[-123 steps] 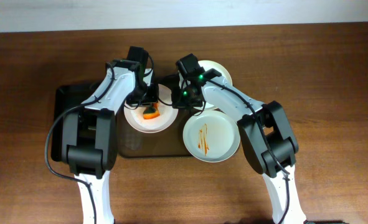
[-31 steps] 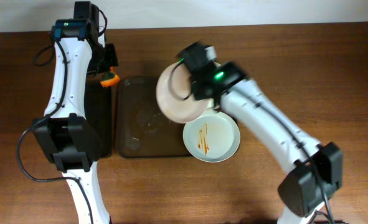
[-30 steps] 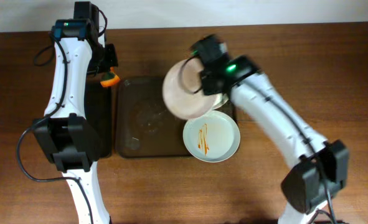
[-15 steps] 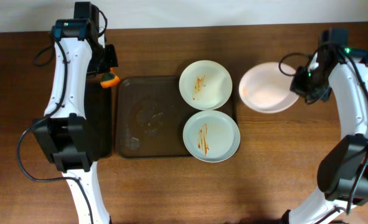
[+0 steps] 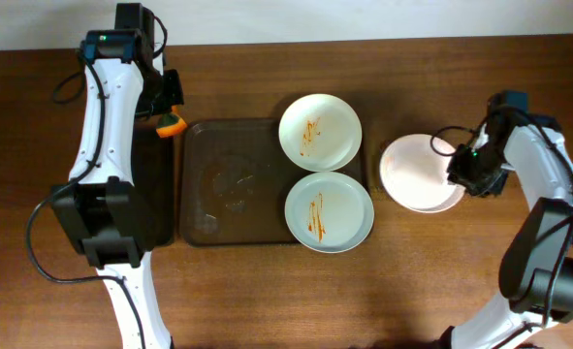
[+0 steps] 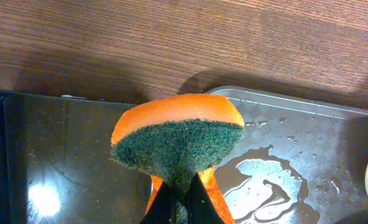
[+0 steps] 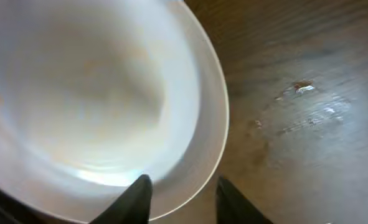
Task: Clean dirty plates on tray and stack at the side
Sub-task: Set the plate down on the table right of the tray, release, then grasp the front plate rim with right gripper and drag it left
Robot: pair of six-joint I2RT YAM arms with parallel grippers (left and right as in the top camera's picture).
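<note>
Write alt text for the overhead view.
Two sauce-streaked plates, far plate and near plate, sit at the brown tray's right end; the right claw meets a white plate's rim beside it. The left claw holds an orange sponge.

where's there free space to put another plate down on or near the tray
The left half of the brown tray is bare, between the black tray and the two stained plates. The wood along the tray's near edge is open too. Crowded: the gap between those plates and the white plate, with the right hand at its rim.
</note>
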